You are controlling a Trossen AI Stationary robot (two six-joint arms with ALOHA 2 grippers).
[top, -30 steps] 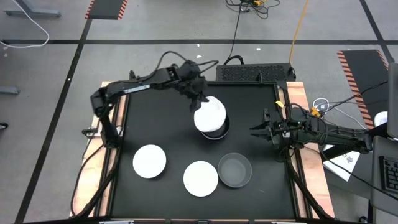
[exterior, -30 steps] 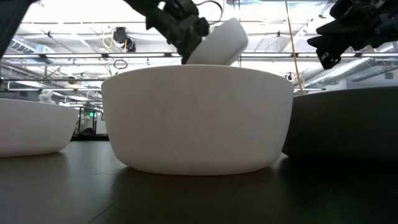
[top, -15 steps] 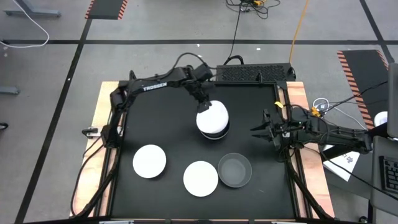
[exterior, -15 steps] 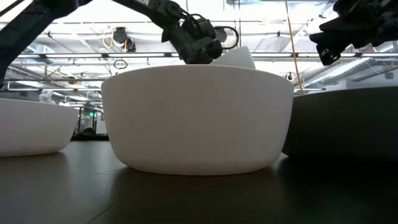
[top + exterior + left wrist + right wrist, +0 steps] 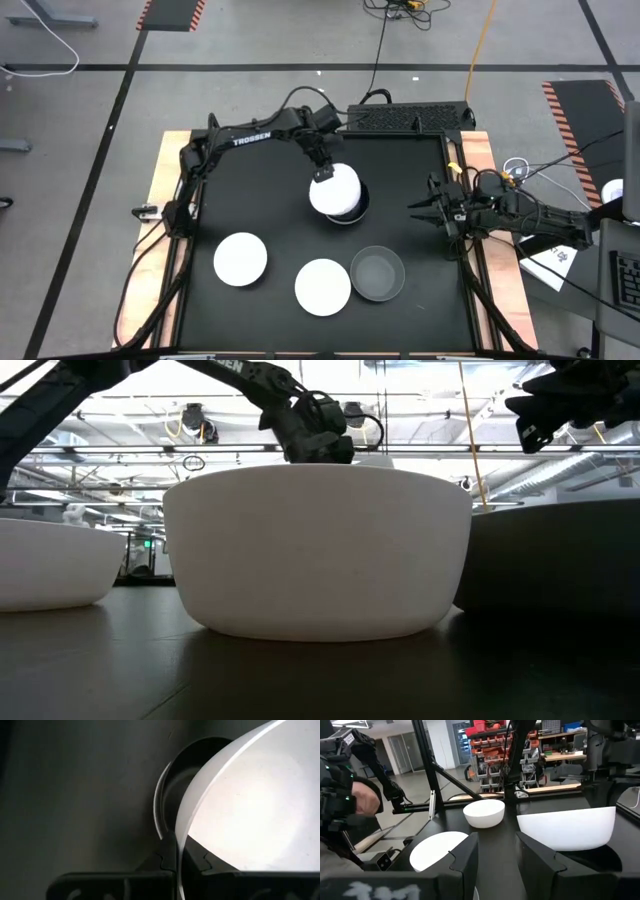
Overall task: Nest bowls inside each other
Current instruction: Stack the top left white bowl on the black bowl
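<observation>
A black table top (image 5: 250,215) sits on a wooden base (image 5: 160,215). A black perforated box (image 5: 410,117) lies at its far edge, with an orange cable (image 5: 484,40) on the grey floor beyond — and striped hazard mats (image 5: 572,110) near it.

Across the room stand red-stocked shelves (image 5: 487,750) — a person's arm (image 5: 350,795) shows beside the table.

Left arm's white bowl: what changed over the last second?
The left gripper, clamped on the white bowl's rim, lowered it from a raised tilt onto the dark stack. The right gripper, open, shifted slightly. The two white bowls and grey bowl stayed put.
</observation>
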